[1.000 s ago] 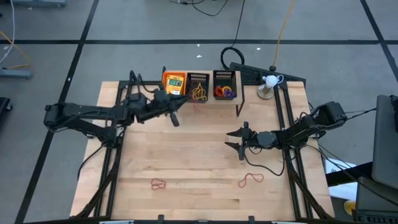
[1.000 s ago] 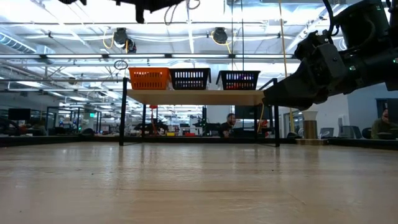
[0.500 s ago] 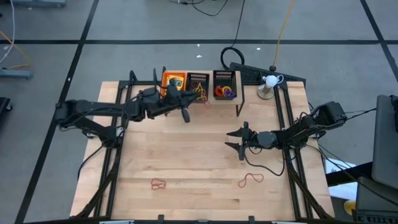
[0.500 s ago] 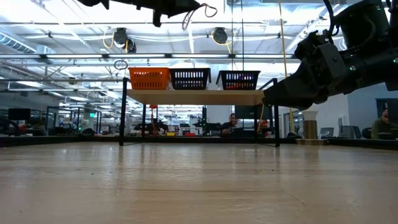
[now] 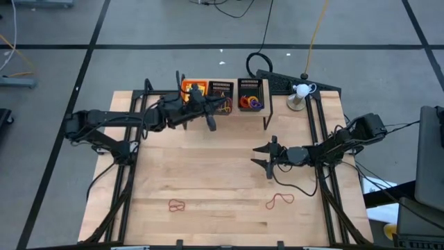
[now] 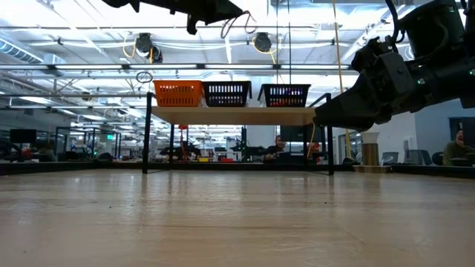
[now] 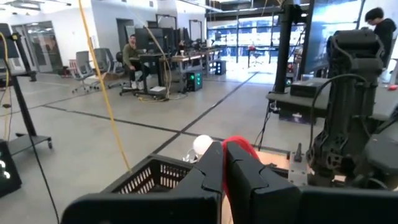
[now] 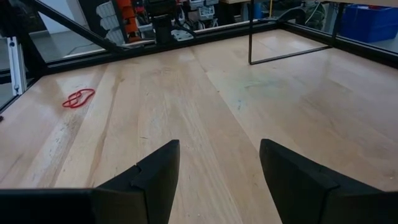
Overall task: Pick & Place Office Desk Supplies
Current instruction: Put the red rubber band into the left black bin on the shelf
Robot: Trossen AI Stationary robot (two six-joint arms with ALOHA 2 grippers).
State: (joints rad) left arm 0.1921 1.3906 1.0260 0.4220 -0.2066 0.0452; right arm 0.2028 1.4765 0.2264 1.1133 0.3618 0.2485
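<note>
While a raised wooden shelf [image 5: 229, 111] at the far edge of the pale wooden worktop [image 5: 222, 180] carries an orange mesh tray [image 6: 178, 93] and two black mesh trays [image 6: 226, 94], the left gripper [image 5: 211, 119] is held high above the middle black tray. Its jaws are closed on a thin red-brown rubber-band loop [image 6: 236, 21], which is seen in the low view hanging down from the fingertips; in the left wrist view only a red bulge of it shows between the dark fingers [image 7: 214, 171]. Just below that gripper, a black tray's rim is seen, though which tray it is cannot be told from there.

A yellow multimeter with a green-grey screen lies in the orange tray, and orange and purple rings [image 5: 250, 103] in the right-hand black tray.

Two more red-brown loops are left flat on the worktop near its front edge: one toward the left [image 5: 177, 205] and one toward the right [image 5: 279, 201], both lying with the long axis roughly across the worktop.

The right gripper [image 5: 267, 160] is held over bare wood at centre right, jaws wide apart and holding nothing, with open worktop all around it.
</note>
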